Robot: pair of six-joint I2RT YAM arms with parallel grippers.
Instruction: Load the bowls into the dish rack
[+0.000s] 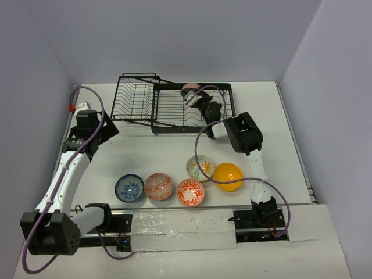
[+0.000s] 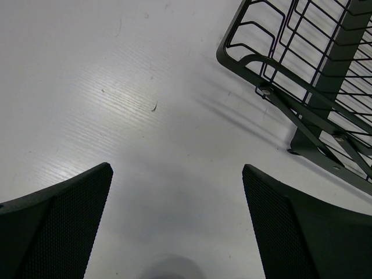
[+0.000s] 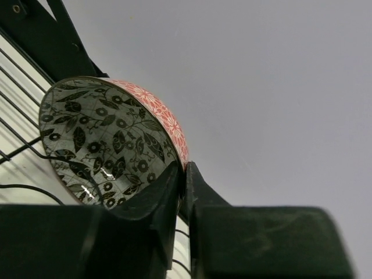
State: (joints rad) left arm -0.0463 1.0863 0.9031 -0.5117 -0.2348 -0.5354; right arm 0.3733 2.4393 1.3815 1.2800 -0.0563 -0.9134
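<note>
The right claw (image 3: 183, 168) is clenched on the rim of the grey-black patterned bowl (image 3: 99, 139), with one finger inside the leafy interior and the other against its pink-red outside. The bowl stands tipped on edge, its body reaching up and away from the fingertips, over the wires of the dish rack (image 1: 168, 107) towards the rack's right end. The left claw (image 2: 177, 168) hangs released, its fingers wide apart, above bare table (image 1: 151, 154) just beside the rack's left corner. Nearer the arms, on the table, sit the blue bowl (image 1: 129, 188), the pink-red bowl (image 1: 158, 186), the orange-red bowl (image 1: 190, 192), the white leaf bowl (image 1: 200, 167) and the yellow bowl (image 1: 227, 176).
</note>
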